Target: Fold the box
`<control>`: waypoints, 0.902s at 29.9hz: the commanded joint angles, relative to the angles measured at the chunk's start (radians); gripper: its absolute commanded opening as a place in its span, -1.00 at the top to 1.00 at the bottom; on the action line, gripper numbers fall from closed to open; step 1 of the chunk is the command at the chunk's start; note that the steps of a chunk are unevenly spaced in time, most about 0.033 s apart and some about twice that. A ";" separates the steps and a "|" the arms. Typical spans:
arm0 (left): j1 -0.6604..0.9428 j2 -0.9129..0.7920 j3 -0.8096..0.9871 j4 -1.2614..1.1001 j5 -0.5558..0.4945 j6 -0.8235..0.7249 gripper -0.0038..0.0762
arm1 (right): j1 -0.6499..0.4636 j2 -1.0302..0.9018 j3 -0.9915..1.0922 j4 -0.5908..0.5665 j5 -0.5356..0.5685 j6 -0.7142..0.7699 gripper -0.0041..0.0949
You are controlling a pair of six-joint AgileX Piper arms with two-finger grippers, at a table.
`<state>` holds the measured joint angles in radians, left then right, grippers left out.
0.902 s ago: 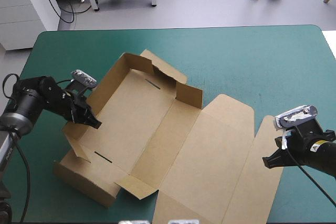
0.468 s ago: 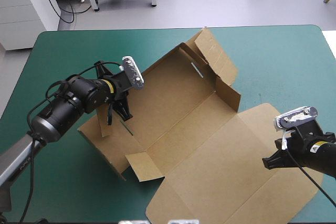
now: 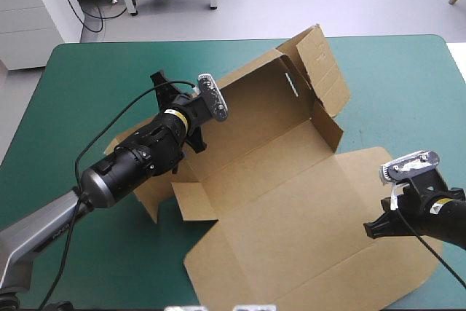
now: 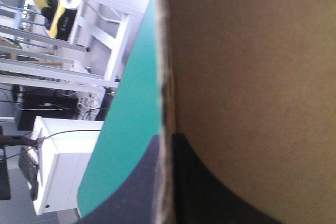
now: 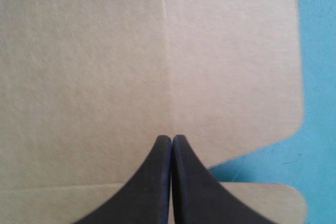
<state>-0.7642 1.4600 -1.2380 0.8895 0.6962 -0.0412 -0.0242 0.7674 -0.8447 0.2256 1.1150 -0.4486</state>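
The left gripper (image 3: 191, 136) has gone from the left side of the bench (image 3: 393, 71) in toward the middle, farther from the robot. Its arm now reaches far across the bench. Its jaws pinch a wall (image 4: 247, 66) of the brown box (image 3: 291, 202), and the box has come along. The box has swung round. Its tall corner flap (image 3: 320, 56), which was near the middle before, now stands up at the far edge of the bench. The flat lid (image 3: 328, 253) has slid toward the right side, so more of it now lies under the right gripper (image 3: 373, 229).
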 commanded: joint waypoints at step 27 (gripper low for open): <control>-0.262 0.177 -0.023 0.659 -0.008 -0.272 0.92 | -0.001 -0.004 -0.024 0.006 -0.018 0.002 0.96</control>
<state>-0.9829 1.6444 -1.2409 1.3632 0.6208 -0.1574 -0.0242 0.7674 -0.8447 0.2248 1.1314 -0.4451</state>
